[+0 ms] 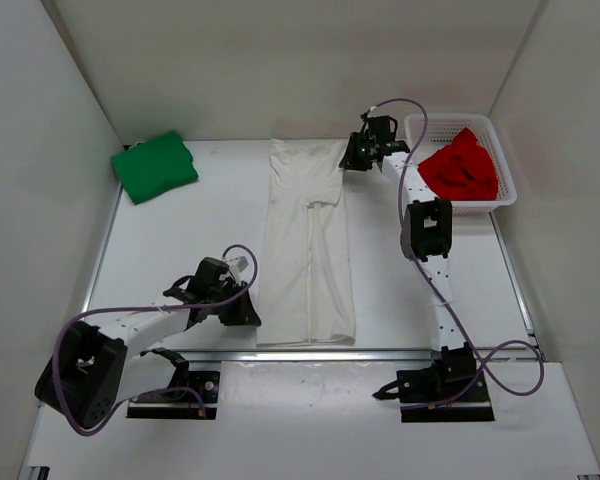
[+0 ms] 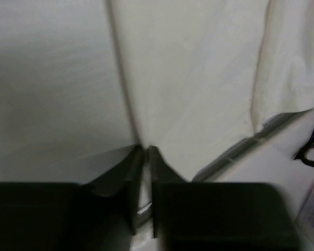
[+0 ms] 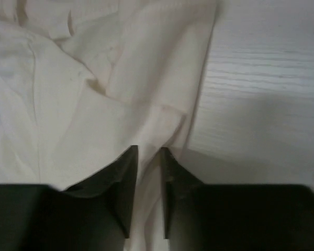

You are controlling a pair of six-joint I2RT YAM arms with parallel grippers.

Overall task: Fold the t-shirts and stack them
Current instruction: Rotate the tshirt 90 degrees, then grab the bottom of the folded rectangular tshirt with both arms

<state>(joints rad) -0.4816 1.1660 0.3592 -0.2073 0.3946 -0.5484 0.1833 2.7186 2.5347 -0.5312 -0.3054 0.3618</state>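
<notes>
Folding the white t-shirt [image 1: 308, 250] in the middle of the table [image 1: 180, 240], you have the left gripper [image 2: 145, 154] at its near corner and the right gripper [image 3: 149, 152] at its far corner, so grasp both corners next.

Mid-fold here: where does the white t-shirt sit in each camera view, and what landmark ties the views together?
Top external: white t-shirt, a long folded strip at the table's centre.
Left wrist: it fills the upper middle and right.
Right wrist: it covers the left and centre.
Shared landmark: bare tabletop along the shirt's long edge, on the left in left wrist, on the right in right wrist.
</notes>
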